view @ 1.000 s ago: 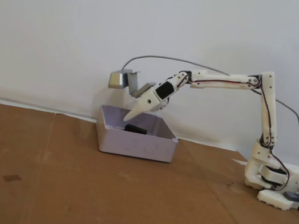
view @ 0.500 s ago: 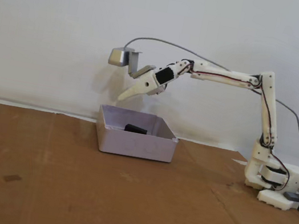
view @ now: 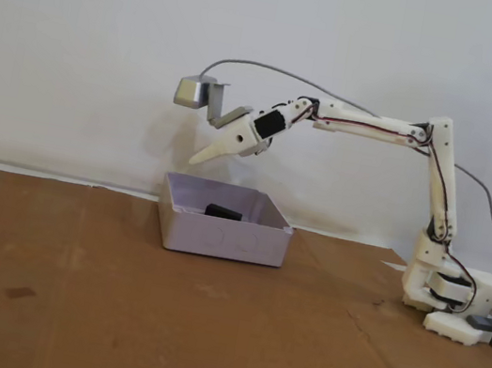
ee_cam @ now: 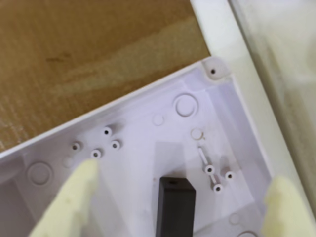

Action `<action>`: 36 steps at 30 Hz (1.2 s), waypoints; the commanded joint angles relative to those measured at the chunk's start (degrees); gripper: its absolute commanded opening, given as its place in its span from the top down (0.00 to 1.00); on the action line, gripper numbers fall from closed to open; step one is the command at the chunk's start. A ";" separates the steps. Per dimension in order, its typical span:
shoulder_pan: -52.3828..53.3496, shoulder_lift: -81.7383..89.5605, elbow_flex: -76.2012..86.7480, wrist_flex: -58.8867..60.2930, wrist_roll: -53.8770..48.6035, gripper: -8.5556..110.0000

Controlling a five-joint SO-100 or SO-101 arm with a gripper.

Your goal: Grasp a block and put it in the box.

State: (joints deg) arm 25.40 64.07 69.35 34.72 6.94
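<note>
A: Where is the block [ee_cam: 176, 206] right now?

B: On the floor of the box [view: 223, 235], roughly mid-floor. In the wrist view it shows between the two pale fingertips [ee_cam: 74, 197], low in the picture and cut off by the bottom edge. Its long axis runs up and down that view, pointing toward the far wall with the corner tab.

A: And the gripper [view: 201, 157]?

B: In the fixed view it hangs in the air above the box's left part, clear of the rim, touching nothing. In the wrist view the fingers stand wide apart, one at each lower corner, with nothing held between them. So the block lies below and, in the fixed view, to the right of them, resting free.

A: Then the task is done?

B: I judge so: the block is inside and let go. What is left would be drawing the arm away; the only concern is not dipping toward the near wall.

A: Anything you cannot make out?

B: From the side the box walls hide most of the block; only a dark sliver [view: 222, 211] shows over the rim. The wrist view cuts off its near end, and the fingertips there are blurred. The box stands near the back edge of the cardboard [view: 109, 312], left of the arm's base [view: 455, 297].
</note>
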 commanded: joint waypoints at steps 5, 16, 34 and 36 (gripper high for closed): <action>-1.58 8.44 -6.86 -2.46 0.18 0.59; -2.72 11.87 -6.68 -2.46 -0.35 0.66; -8.53 16.44 -6.59 -5.98 0.18 0.91; -9.23 17.14 -6.59 -5.98 0.18 0.92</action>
State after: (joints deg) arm 17.05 70.14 69.35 31.90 6.94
